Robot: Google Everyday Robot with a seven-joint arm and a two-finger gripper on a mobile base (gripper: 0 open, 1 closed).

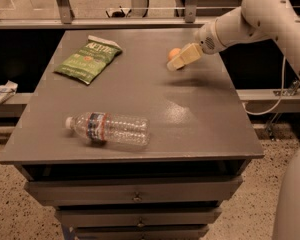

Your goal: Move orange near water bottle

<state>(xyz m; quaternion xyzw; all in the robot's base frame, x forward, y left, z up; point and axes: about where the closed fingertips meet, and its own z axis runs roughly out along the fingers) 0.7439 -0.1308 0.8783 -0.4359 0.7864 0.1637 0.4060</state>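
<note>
The table point(200, 124) top is grey and smooth, with a weak sheen. The bottle point(112, 130) is clear ribbed plastic, glossy. The bag point(89, 59) at 10 o'clock is green crinkled film. The orange point(173, 52) has matt skin. The gripper point(176, 64), at 1 o'clock just beside the orange, looks like matt cream plastic; the arm point(250, 19) is smooth and white.

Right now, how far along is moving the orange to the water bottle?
Done: nothing yet. The orange sits at the table's far right, well apart from the water bottle, which lies on its side near the front left. In hand: the gripper is right at the orange, partly covering it. Left: lift the orange, carry it across and set it beside the bottle.
</note>
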